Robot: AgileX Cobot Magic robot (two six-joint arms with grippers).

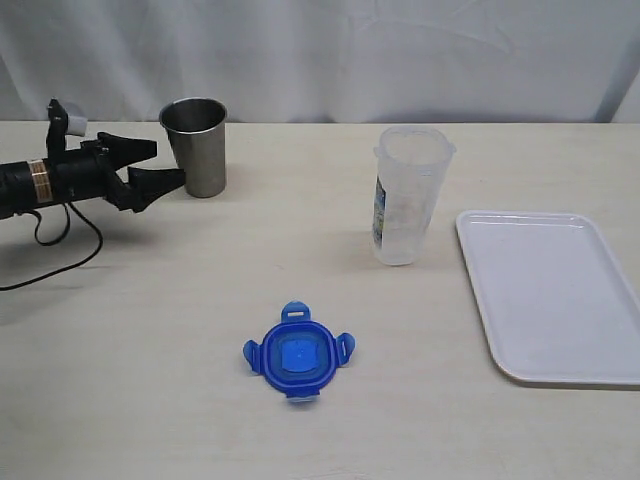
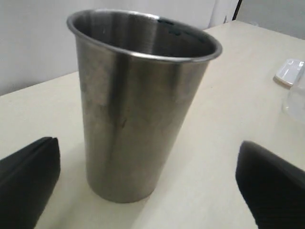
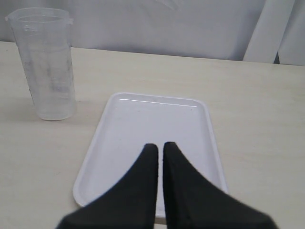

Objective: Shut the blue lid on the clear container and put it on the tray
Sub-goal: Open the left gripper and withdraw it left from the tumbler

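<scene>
Exterior view: my left gripper [image 1: 167,163] is spread wide and holds nothing, its tips just beside the steel cup [image 1: 196,145]. The blue lid [image 1: 298,353] lies well apart on bare table [image 1: 150,400]. The clear container [image 1: 405,195] stands lidless near the tray [image 1: 550,295].

Left wrist view: the cup fills the gap ahead, and both my pads are cut off.

Right wrist view: my right gripper [image 3: 159,148] is pressed together, empty, over the tray's near rim.
</scene>
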